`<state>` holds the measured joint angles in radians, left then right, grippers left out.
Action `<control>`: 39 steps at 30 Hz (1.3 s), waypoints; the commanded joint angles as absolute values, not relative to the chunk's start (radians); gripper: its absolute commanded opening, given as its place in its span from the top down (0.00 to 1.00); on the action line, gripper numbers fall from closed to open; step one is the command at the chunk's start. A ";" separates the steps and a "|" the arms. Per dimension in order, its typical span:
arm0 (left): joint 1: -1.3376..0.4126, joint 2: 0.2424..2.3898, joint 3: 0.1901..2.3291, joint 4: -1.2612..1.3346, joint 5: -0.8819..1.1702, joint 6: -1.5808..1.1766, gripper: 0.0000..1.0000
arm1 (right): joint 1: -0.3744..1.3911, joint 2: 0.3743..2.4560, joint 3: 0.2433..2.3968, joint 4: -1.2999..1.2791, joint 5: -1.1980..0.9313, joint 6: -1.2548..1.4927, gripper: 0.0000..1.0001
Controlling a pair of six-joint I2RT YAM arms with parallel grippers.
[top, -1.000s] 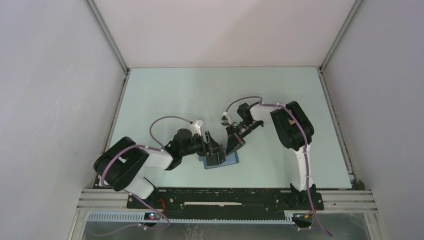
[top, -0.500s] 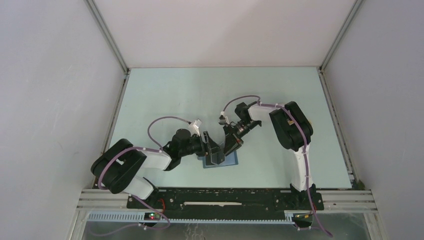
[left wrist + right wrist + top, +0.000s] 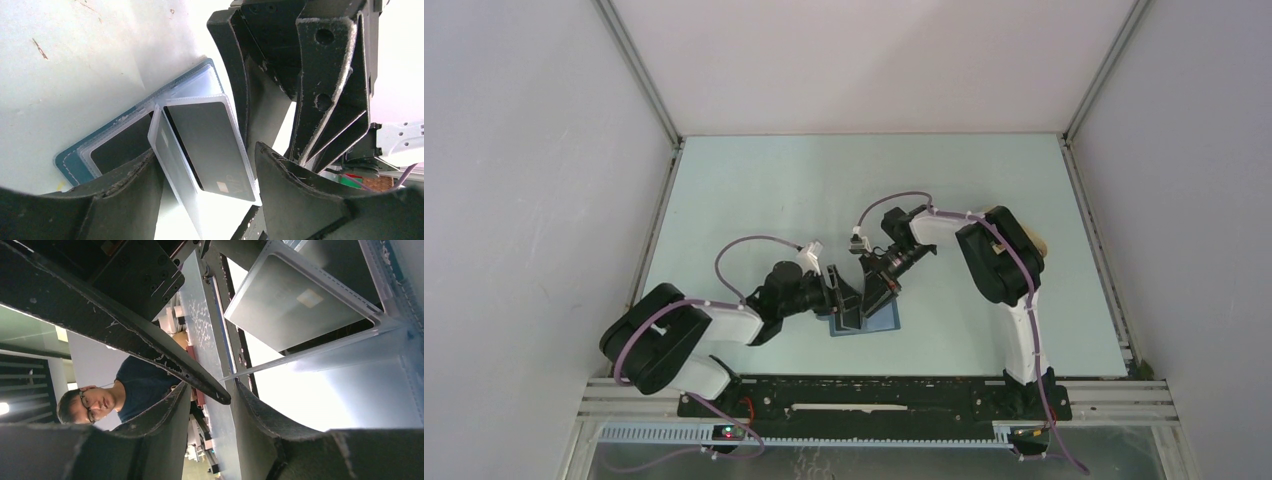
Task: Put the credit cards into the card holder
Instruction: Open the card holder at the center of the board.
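The blue card holder [image 3: 886,321] lies open on the table near the front, between the two grippers. In the left wrist view its blue cover [image 3: 70,161] is flat and its clear sleeves stand up. A dark grey credit card [image 3: 210,145] sits in one upright sleeve, and another dark card [image 3: 122,145] lies in a flat slot. My left gripper [image 3: 205,150] is open, its fingers either side of the raised sleeves. My right gripper [image 3: 212,390] is open and empty, close behind the sleeves, with the sleeved card [image 3: 295,305] above it.
A beige tray [image 3: 1036,243] shows partly behind the right arm's elbow. Both grippers [image 3: 846,300] [image 3: 874,293] crowd together over the holder. Enclosure walls and metal rails [image 3: 1124,390] bound the pale green table [image 3: 804,190].
My right gripper has gone from shut to open and has shifted left towards the left gripper. The left arm has shifted slightly, still over the holder.
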<state>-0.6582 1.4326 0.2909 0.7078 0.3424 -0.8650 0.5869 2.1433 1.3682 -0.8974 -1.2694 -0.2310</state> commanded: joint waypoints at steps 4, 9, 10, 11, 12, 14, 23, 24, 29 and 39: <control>-0.656 1.392 0.262 0.723 0.322 -0.869 0.36 | 0.593 2.149 1.397 -0.905 -1.301 -0.252 0.52; -0.656 1.366 0.254 0.687 0.303 -0.870 0.43 | 0.597 2.155 1.402 -0.902 -1.306 -0.248 0.50; -0.656 1.356 0.252 0.672 0.296 -0.866 0.44 | 0.597 2.157 1.402 -0.903 -1.306 -0.249 0.50; -0.656 1.347 0.250 0.652 0.289 -0.864 0.45 | 0.598 2.159 1.402 -0.903 -1.306 -0.250 0.49; -0.656 1.335 0.248 0.636 0.281 -0.862 0.45 | 0.598 2.160 1.403 -0.903 -1.306 -0.249 0.49; -0.656 1.306 0.246 0.601 0.262 -0.853 0.45 | 0.600 2.160 1.404 -0.903 -1.304 -0.250 0.49; -0.656 1.171 0.252 0.422 0.182 -0.807 0.44 | 0.599 2.159 1.405 -0.902 -1.278 -0.252 0.49; -0.655 1.161 0.253 0.405 0.174 -0.801 0.44 | 0.598 2.159 1.405 -0.902 -1.273 -0.251 0.50; -0.656 1.094 0.272 0.299 0.124 -0.767 0.46 | 0.588 2.127 1.410 -0.907 -1.232 -0.268 0.51; -0.657 0.956 0.290 0.349 0.222 -0.652 0.46 | 0.554 1.867 1.399 -0.946 -0.940 -0.448 0.52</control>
